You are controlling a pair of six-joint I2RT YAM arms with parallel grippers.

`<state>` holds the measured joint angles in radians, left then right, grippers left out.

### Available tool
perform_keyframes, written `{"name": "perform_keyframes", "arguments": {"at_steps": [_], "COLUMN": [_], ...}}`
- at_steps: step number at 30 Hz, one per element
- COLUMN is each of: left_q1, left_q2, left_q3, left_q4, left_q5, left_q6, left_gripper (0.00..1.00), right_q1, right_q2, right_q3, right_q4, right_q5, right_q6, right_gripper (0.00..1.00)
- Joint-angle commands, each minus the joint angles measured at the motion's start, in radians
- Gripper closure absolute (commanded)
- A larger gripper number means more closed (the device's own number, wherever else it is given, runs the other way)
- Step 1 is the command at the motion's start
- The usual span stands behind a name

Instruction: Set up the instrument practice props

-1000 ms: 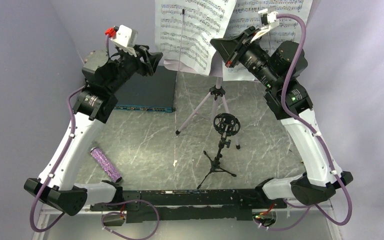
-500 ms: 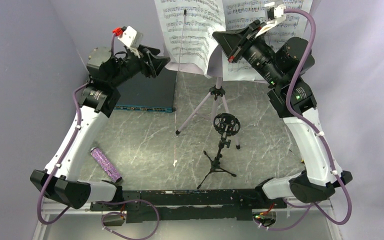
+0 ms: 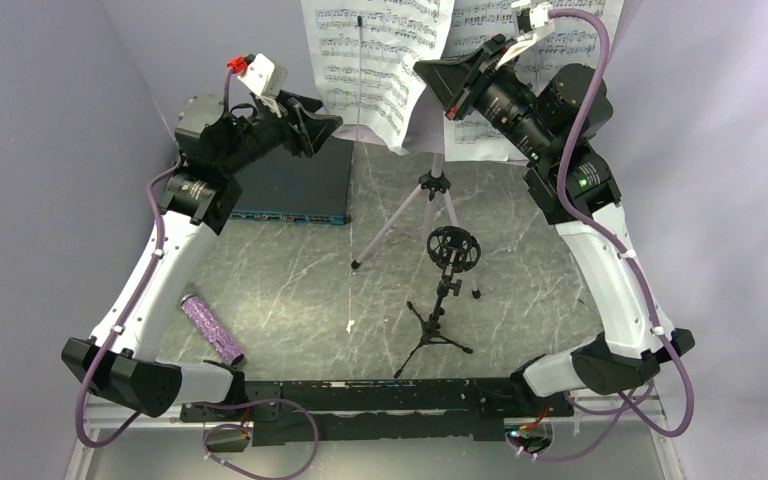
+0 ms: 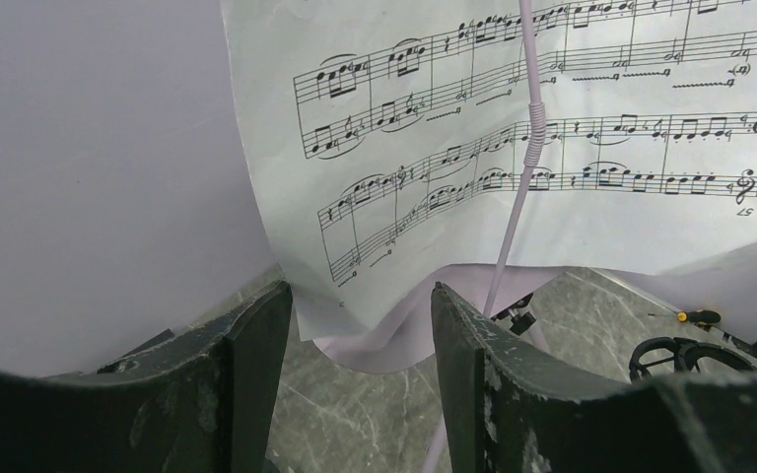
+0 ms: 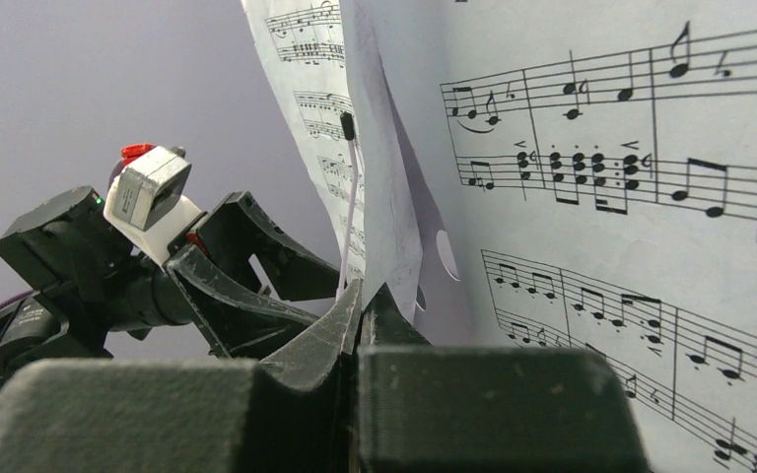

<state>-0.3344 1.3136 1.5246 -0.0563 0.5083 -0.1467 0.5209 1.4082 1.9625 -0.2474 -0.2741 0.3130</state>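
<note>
The pale lilac music stand [image 3: 432, 186] stands on tripod legs at the back middle. Two white sheet-music pages, left [image 3: 370, 60] and right [image 3: 570, 30], lean on its panel. My right gripper [image 3: 424, 70] is shut on the right edge of the left page. My left gripper [image 3: 331, 122] is open, and the left page's lower corner [image 4: 355, 286] hangs just beyond its fingertips. The black mic stand [image 3: 445, 300] stands in front of the music stand. The glittery purple microphone [image 3: 212, 328] lies at the near left.
A flat dark box with a blue front edge [image 3: 295, 185] lies under my left arm. A thin lilac page-holder wire [image 4: 522, 177] crosses the left page. A small orange-tipped tool [image 4: 698, 316] lies on the marble table [image 3: 290, 270] near the mic stand's ring [image 4: 678, 357].
My right gripper has moved slightly up. My left gripper moved right toward the left page, then held still.
</note>
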Motion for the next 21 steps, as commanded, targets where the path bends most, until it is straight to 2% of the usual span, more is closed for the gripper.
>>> {"name": "perform_keyframes", "arguments": {"at_steps": [1, 7, 15, 21], "left_q1": [0.007, 0.011, 0.014, 0.014], "left_q2": [-0.019, -0.024, -0.035, -0.061], "left_q3": [0.008, 0.0, -0.019, -0.045], "left_q4": [0.029, 0.024, 0.029, 0.02], "left_q5": [0.008, -0.002, -0.019, -0.048], "left_q6": [0.006, 0.006, 0.002, 0.01], "left_gripper": [0.41, 0.41, 0.4, 0.39], "right_q1": [0.002, 0.002, 0.002, 0.002], "right_q2": [0.012, 0.032, -0.039, -0.106], "right_q3": [0.049, 0.071, -0.009, -0.073], "right_q4": [0.009, -0.005, 0.036, 0.058], "right_q5": [-0.019, -0.024, 0.019, 0.052], "right_q6": [-0.012, -0.014, -0.013, -0.013], "right_gripper": [1.0, 1.0, 0.75, 0.63]}}
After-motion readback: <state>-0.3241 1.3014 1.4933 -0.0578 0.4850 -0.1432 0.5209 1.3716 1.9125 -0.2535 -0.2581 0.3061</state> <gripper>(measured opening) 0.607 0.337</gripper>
